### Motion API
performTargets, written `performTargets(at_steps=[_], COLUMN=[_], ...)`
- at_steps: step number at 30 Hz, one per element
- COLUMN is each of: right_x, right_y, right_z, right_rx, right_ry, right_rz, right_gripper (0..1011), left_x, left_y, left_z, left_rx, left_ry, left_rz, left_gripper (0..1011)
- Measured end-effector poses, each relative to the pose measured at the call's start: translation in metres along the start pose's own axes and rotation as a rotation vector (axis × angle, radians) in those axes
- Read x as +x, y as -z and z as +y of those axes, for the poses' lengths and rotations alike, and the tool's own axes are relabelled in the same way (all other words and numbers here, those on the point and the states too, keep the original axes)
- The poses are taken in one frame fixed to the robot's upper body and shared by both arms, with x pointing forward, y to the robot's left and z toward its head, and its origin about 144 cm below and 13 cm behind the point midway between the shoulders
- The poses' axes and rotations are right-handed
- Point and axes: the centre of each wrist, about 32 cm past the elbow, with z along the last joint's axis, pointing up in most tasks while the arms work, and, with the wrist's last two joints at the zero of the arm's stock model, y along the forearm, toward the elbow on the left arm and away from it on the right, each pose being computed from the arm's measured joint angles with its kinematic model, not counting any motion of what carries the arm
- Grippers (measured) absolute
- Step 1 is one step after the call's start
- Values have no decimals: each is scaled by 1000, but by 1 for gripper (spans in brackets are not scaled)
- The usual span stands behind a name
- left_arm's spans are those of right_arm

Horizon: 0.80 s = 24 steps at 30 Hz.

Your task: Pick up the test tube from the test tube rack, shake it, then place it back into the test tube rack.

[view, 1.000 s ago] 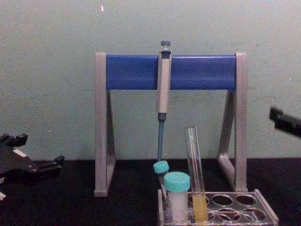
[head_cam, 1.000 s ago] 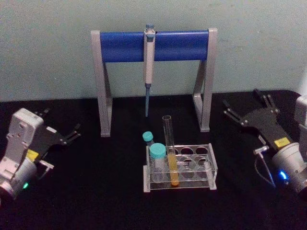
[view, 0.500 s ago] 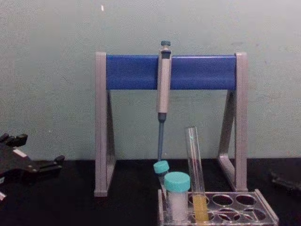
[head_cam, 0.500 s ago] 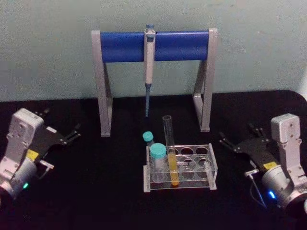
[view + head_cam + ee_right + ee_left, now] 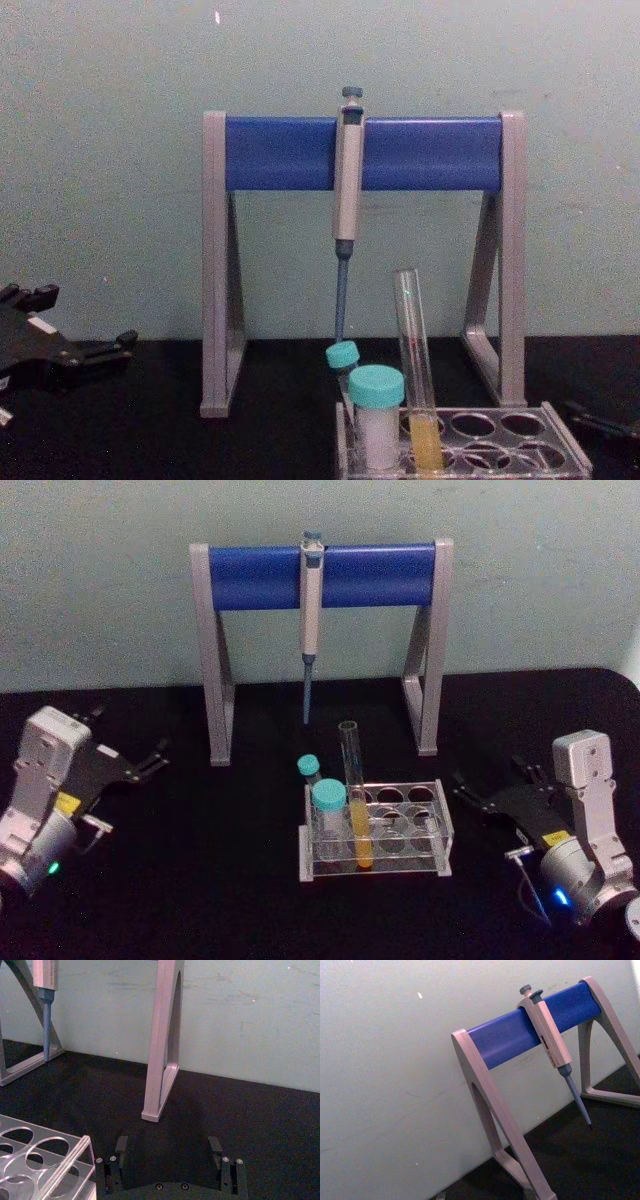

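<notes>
- The test tube (image 5: 355,800) stands upright in the rack (image 5: 440,825), mid-surface, ready for gripping.
- Right tool (image 5: 487,787), fingers wide, sits right of the rack, probably to approach.
- Left tool (image 5: 150,759) waits far left, fingers spread.

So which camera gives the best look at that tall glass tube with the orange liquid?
The head view: the test tube stands whole in the test tube rack, liquid visible. The chest view shows the tube side-on, its bottom cut off.
</notes>
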Motion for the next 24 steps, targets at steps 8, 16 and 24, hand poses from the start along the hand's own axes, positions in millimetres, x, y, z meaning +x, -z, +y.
performTargets(at_steps=[8, 16, 24], right_x=[0, 0, 0], right_y=[-1, -1, -1], right_z=[0, 0, 0], right_rx=[3, 4, 4], right_ry=[2, 2, 3], right_rz=[0, -1, -1], right_gripper=[1000, 1000, 1000], left_x=[0, 0, 0], left_y=[0, 0, 0], left_z=[0, 0, 0], left_rx=[0, 0, 0], left_ry=[0, 0, 0], left_rz=[0, 0, 0], left_gripper=[1001, 1001, 1001])
